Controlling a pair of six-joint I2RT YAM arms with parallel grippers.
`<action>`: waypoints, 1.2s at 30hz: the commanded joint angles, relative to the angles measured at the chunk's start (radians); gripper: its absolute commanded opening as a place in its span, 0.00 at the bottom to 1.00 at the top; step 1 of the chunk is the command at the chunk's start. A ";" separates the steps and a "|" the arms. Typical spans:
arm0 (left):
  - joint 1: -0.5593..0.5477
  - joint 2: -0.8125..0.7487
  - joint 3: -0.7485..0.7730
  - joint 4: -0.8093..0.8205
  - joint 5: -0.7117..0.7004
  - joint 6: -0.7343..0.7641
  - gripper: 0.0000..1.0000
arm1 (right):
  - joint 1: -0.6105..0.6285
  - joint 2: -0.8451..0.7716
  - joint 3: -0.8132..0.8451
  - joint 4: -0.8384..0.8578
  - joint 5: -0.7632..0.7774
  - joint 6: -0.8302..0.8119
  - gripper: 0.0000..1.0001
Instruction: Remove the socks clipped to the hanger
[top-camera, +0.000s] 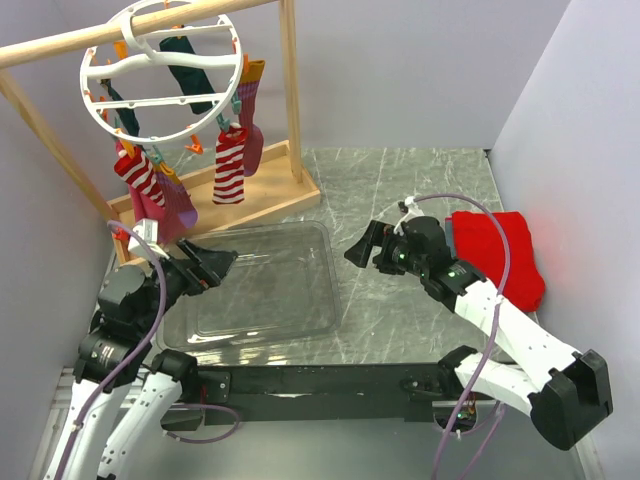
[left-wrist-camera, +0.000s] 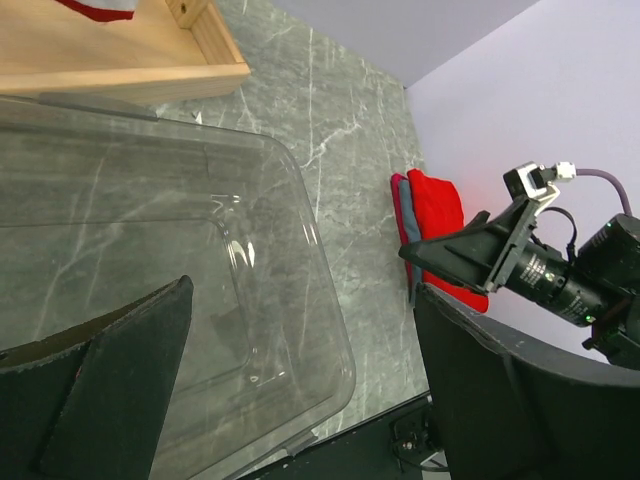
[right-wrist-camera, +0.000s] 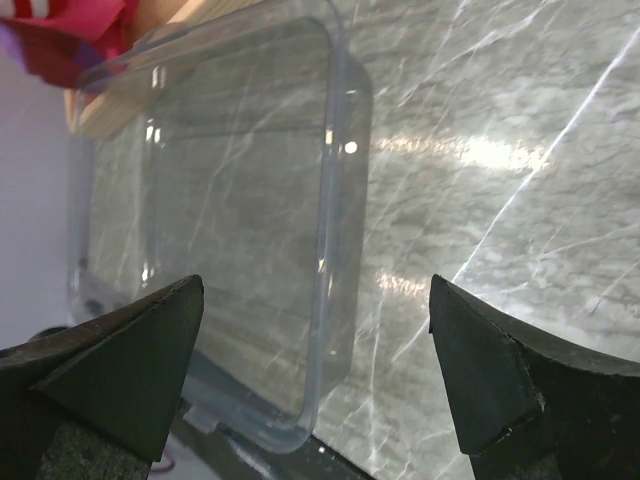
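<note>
Both pincers spread wide, nothing in either: left gripper (top-camera: 210, 266) high over the far-left part of the clear plastic bin (top-camera: 331, 290), right gripper (top-camera: 364, 246) just off its right wall. No sock looks pulled yet. The socks hang at far left from the hanger (top-camera: 84, 80), which hooks on the wooden rail frame (top-camera: 291, 90) behind the bin. I'd start with the red-and-white striped sock (top-camera: 229, 172), as it's frontmost and hangs free. Pinch the knit mid-body, not at the clip, and pull straight down. The ring hangs off a hook, so it'll likely swing or tilt; bracing the rim with the other arm should help. Materials: hanger is rigid white plastic with wavy bars and small orange and teal clips; socks are soft, limp and stretchy, so expect give before release. The bin is glossy and transparent, so its edges are hard to read. The red folded cloth (top-camera: 500, 255) at right isn't a target.
</note>
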 joint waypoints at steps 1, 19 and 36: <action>0.005 -0.032 0.024 -0.020 -0.005 0.022 0.96 | 0.039 0.010 0.045 0.059 0.110 -0.015 1.00; 0.005 -0.029 0.040 -0.126 -0.142 0.028 0.96 | 0.165 0.224 0.152 0.572 0.050 -0.176 1.00; 0.005 -0.239 0.159 -0.133 -0.324 0.040 0.96 | 0.271 0.887 0.681 0.849 0.019 -0.395 1.00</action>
